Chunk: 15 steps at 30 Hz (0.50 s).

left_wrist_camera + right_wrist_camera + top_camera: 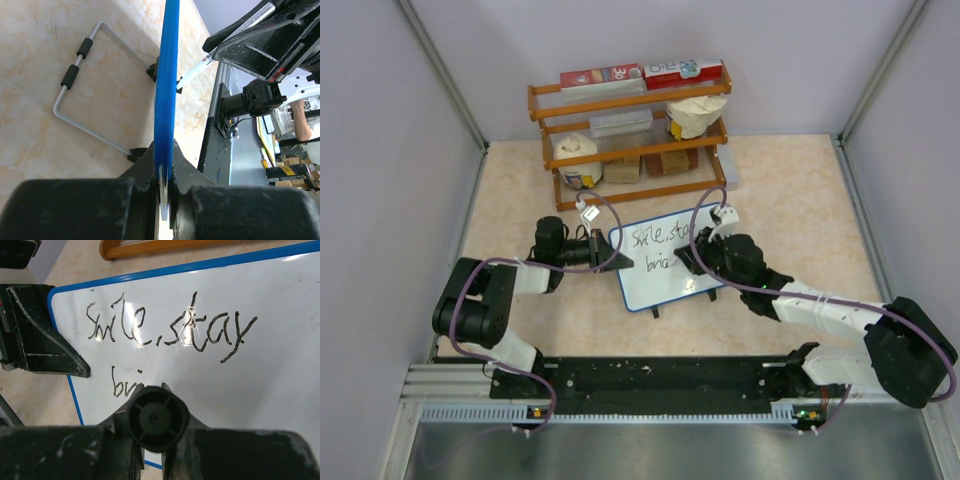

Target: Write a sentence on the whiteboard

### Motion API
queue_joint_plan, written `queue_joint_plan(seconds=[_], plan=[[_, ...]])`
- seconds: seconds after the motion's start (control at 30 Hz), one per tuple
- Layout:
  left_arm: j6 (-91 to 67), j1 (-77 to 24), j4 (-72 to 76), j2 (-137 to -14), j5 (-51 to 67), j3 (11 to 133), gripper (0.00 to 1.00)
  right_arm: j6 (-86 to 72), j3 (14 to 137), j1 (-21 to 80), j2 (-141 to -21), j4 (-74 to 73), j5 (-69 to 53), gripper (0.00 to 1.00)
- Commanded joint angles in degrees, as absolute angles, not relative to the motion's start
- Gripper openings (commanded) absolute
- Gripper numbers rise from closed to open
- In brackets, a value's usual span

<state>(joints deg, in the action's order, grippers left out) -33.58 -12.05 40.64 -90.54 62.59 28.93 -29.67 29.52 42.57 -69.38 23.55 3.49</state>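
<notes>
One beige marble-patterned tabletop (800, 200), and at its far edge one orange wooden shelf rack (630, 101) with two flat red-and-white boxes (601, 77) lying on top. Two black-and-white arms reach in from the near rail, one on each side of the board.

Between them stands the small white glossy whiteboard with a thin blue frame (655, 285), mid-table and just in front of the rack, propped on one bent grey wire stand (65, 100) that carries two black sleeves.

The left gripper (163, 172) has its jaws squeezed tight on the blue frame at the board's left edge. The right gripper (155, 390) is at the board's face, jaws closed around one marker pen with a white barrel (197, 70), seen end-on from its wrist.

Two lines of thin black handwritten words (165, 327): "smile, stay" up top, "bri" below, anything further hidden behind the marker.
</notes>
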Motion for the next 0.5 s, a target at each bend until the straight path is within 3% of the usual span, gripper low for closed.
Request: queue_joint_plan(seconds=[0.0,0.47], plan=[[-30.9,-12.0,38.8,-91.7,58.5,28.6,0.0,-28.3,27.9,41.9,-68.7,21.9,3.5,0.0],[-30.8,-12.0,38.8,-91.6,58.5,28.5,0.0,-28.7,26.4,41.9,-68.3,22.7,1.1,0.0]])
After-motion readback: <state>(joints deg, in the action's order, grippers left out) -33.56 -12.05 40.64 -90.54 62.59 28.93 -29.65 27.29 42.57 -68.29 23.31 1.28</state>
